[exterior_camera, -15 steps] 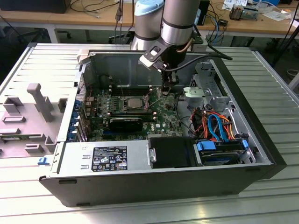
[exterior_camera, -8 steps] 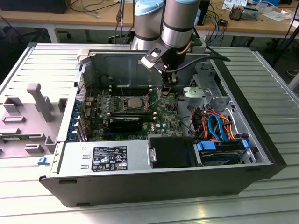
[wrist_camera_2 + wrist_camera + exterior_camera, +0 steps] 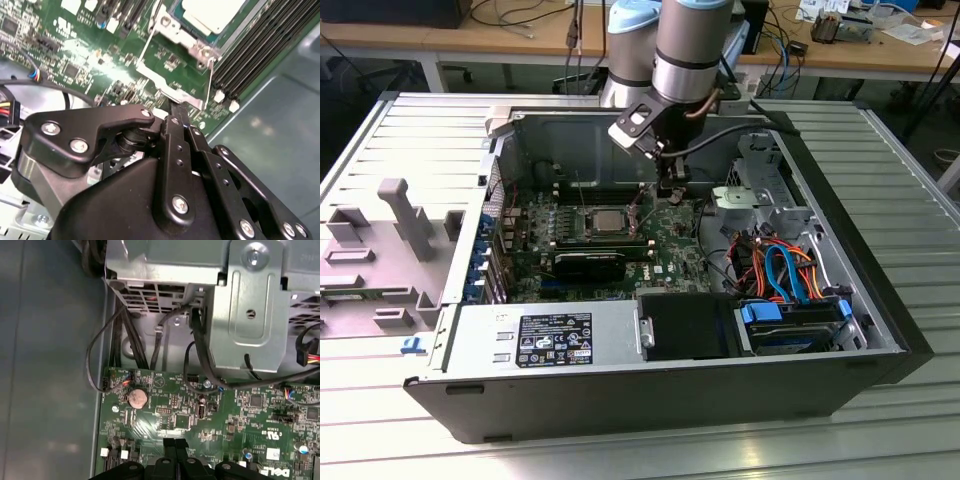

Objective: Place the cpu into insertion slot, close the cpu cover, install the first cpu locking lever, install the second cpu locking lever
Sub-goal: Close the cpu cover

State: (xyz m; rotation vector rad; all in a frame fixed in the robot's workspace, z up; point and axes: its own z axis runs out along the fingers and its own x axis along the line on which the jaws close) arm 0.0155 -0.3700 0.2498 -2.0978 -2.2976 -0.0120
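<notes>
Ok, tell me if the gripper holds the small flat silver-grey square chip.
No, the chip lies in the silver-rimmed socket of the green board, apart from the gripper.

The square metal cpu (image 3: 607,221) is showing dull silver-grey, the flat circuit board (image 3: 675,260) green, the thin cables (image 3: 782,270) blue and orange.

Black fingers (image 3: 177,135) together at the silver edge of the cpu cover (image 3: 170,89), cpu (image 3: 210,12) beyond.
</notes>
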